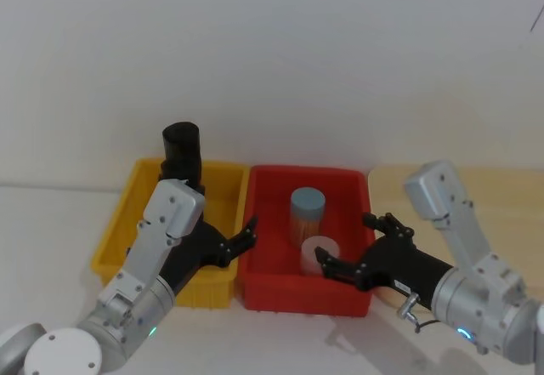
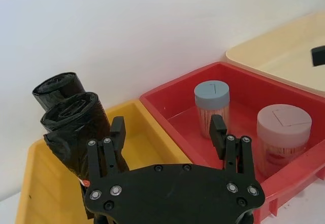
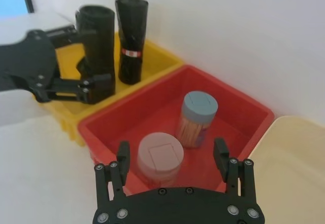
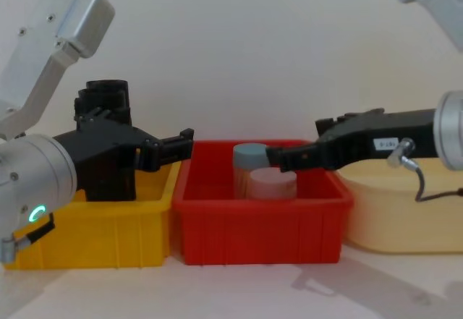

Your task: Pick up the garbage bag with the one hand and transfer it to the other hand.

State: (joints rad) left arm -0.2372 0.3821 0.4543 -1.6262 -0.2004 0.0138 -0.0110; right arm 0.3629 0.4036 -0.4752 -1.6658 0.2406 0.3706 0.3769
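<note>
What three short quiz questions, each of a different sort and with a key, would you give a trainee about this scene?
1. Besides the garbage bag, how many other black rolls stand in the yellow bin?
2. True or false: the left claw and the right claw are both shut.
3. The blue-lidded jar stands in: A the yellow bin, B the red bin, C neither.

Key: 1 one; 2 false, both are open; 3 B.

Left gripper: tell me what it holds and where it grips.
Nothing. The left gripper stands open beside the tall black rolled plastic garbage bag in the yellow plastic bin.
</note>
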